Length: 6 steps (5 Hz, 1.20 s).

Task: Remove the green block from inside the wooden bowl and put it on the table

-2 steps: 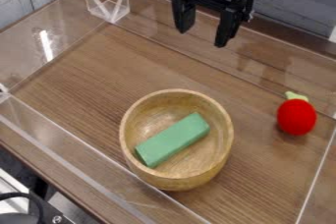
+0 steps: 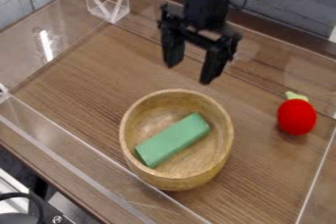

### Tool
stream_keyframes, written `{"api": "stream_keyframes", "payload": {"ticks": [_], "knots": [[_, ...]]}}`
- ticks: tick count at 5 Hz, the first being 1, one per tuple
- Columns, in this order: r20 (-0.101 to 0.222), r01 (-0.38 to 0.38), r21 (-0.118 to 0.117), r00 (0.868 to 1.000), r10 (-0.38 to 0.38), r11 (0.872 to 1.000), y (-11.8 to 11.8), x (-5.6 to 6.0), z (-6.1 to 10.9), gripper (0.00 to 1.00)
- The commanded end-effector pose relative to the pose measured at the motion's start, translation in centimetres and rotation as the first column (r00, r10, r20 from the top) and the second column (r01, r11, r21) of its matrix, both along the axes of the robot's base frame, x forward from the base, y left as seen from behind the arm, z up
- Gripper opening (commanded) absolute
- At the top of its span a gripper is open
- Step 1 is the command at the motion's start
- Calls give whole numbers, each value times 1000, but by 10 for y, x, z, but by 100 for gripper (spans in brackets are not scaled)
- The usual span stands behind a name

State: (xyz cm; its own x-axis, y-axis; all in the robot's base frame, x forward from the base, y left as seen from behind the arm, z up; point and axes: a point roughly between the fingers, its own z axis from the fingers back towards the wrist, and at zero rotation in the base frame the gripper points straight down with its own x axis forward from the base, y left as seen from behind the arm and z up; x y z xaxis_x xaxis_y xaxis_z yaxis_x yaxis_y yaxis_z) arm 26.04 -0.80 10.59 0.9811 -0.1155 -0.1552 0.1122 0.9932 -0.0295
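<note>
The green block [image 2: 174, 139] lies flat and slanted inside the wooden bowl [image 2: 136, 109], which rests on the brown wood-grain table [image 2: 92, 66] near the front. My gripper [image 2: 192, 57] hangs above the table just behind the bowl's far rim, pointing down. Its two black fingers [image 2: 172, 49] stand wide apart with nothing between them. It touches neither the bowl nor the block.
A red strawberry-like toy [image 2: 297, 116] sits on the table at the right. Clear acrylic walls [image 2: 46, 41] border the table, and a small clear stand [image 2: 108, 4] sits at the back left corner.
The gripper has come down and toward the front left, closer to the bowl. Its fingers stay open. Bowl, block and red toy have not moved.
</note>
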Motion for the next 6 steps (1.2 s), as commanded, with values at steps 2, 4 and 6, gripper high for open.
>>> {"api": "stream_keyframes", "payload": {"ticks": [2,4,6], "knots": [[87,137,4,987,-137,991,-3,-33,0,100],[77,210,15,975,-210,978,-5,-40,-14,100],[78,217,10,973,-217,976,-10,-44,-28,100]]}}
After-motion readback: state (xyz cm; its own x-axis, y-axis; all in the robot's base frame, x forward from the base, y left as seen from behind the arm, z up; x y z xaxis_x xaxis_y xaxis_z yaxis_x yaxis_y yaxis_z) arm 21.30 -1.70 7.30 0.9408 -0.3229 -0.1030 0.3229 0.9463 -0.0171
